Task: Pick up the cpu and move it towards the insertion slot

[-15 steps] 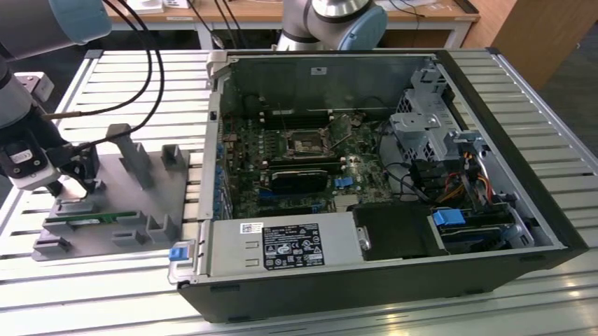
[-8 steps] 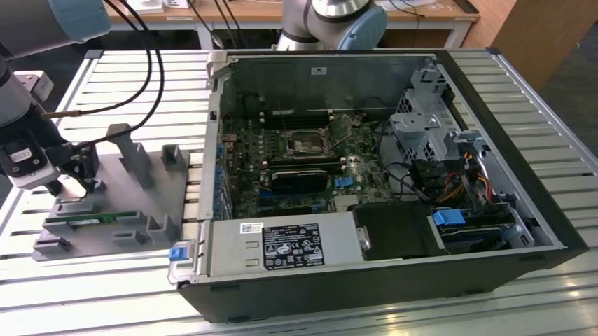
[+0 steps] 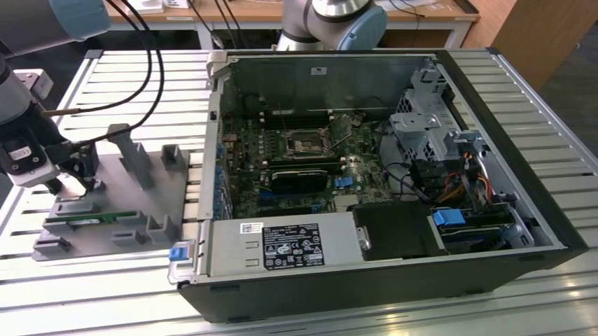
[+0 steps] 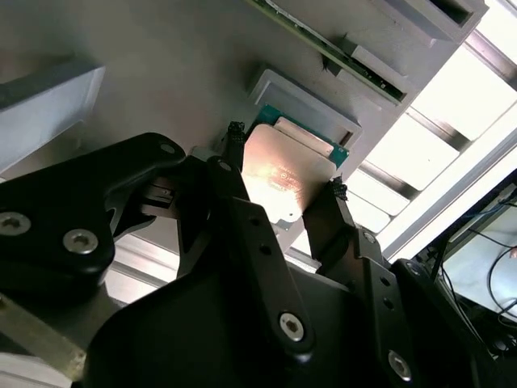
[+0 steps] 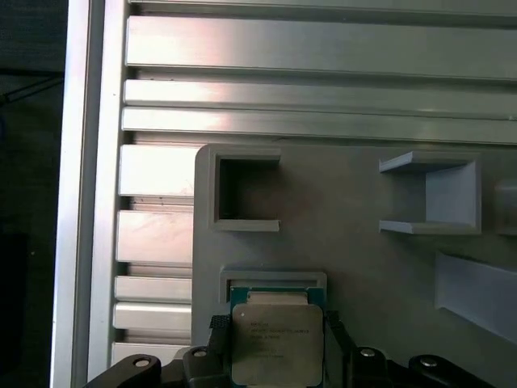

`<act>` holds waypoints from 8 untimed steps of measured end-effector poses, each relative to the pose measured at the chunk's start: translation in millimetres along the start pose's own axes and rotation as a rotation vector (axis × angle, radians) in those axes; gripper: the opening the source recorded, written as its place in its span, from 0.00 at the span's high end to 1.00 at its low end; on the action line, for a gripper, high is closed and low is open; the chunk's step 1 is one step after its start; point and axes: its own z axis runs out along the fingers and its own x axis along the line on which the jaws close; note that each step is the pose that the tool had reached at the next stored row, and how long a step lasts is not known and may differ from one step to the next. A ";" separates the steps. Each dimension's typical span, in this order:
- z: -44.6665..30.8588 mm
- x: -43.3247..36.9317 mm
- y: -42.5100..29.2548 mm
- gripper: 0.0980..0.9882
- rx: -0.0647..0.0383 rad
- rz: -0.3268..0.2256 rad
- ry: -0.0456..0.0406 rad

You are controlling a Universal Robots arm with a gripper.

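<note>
Metal slats make up the surface [image 3: 122, 84], and on them stand two things: a grey holder tray [image 3: 117, 199] on the exterior view's left and an open computer case [image 3: 374, 287] on the exterior view's right. The arm [image 3: 19, 105] reaches down at the far left of that view, with its gripper [image 3: 77, 183] low over the tray's left part, and black cables [image 3: 154, 63] loop from it across the slats.

In both wrist views the gripper [image 4: 286, 162] [image 5: 275, 323] is clenched on the cpu [image 4: 275, 174] [image 5: 277, 347], its black fingers [image 4: 238, 202] pressing on two opposite edges of the chip. The cpu's silvery top faces the cameras and a green edge shows along one side. It sits at a shallow grey pocket [image 5: 273, 279] of the tray; whether it is lifted clear of that pocket or resting in it I cannot tell.

A long green memory stick [image 3: 80, 218] lies in the tray just nearer than the gripper. Other raised grey brackets [image 5: 428, 194] stand on the tray around it.

The insertion slot [image 3: 307, 144] is inside the case, on the green board toward its far side, well apart from the gripper and to its right. A labelled metal box [image 3: 280, 245] fills the case's near left corner.
</note>
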 end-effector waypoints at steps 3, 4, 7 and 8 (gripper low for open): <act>-1.2 0.0 0.7 0.50 0.000 0.000 0.0000; -1.7 -0.1 0.9 0.50 0.000 0.000 -0.0002; -3.1 0.0 1.3 0.50 0.000 0.000 -0.0001; -3.6 0.0 1.4 0.50 0.000 0.000 -0.0001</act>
